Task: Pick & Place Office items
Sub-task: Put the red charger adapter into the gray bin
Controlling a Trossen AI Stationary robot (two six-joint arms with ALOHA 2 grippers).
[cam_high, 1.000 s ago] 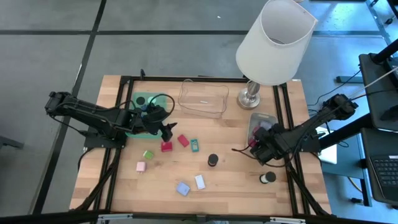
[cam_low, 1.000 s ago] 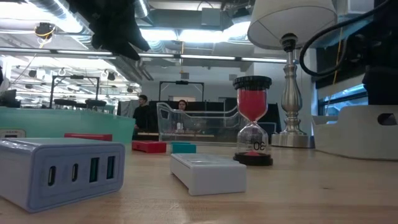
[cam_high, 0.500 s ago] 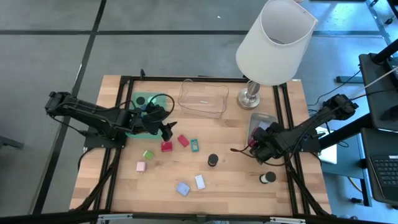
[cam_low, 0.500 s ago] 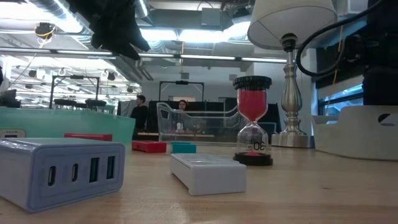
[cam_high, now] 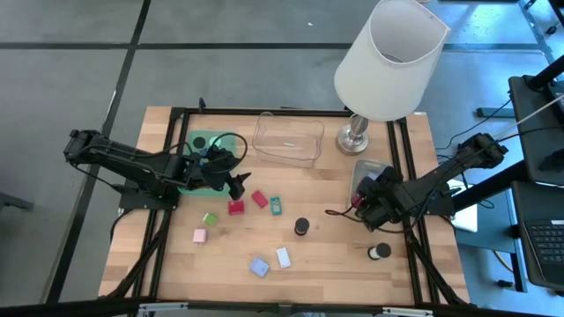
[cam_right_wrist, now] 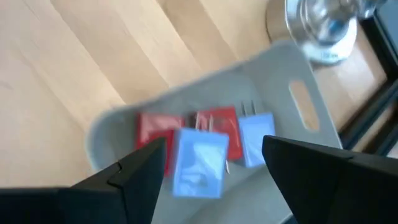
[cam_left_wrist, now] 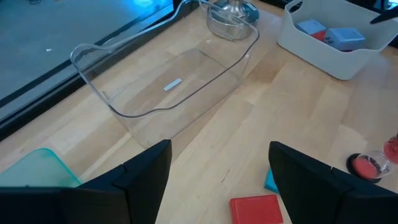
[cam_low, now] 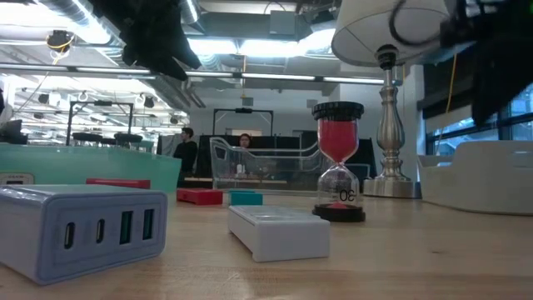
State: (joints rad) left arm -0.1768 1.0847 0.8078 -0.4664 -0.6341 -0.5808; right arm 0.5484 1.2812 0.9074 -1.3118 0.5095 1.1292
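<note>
Blocks (cam_right_wrist: 205,146) in grey tray (cam_right_wrist: 298,93), beside lamp base (cam_right_wrist: 326,25).

Grey tiled floor (cam_high: 79,79) with dark seams around the wooden bench (cam_high: 326,264), open workshop hall beyond, bright ceiling strip lights (cam_low: 250,48), two people (cam_low: 190,150) standing far off

Both arms are dark, near-black, built of jointed boxy segments. The left arm (cam_high: 132,167) carries a looping black cable near its wrist at 9 o'clock on the table. The right arm (cam_high: 432,189), at 3 o'clock, trails a thin cable. Wrist views show broad, flat, matte-black fingers (cam_left_wrist: 146,180).
</note>
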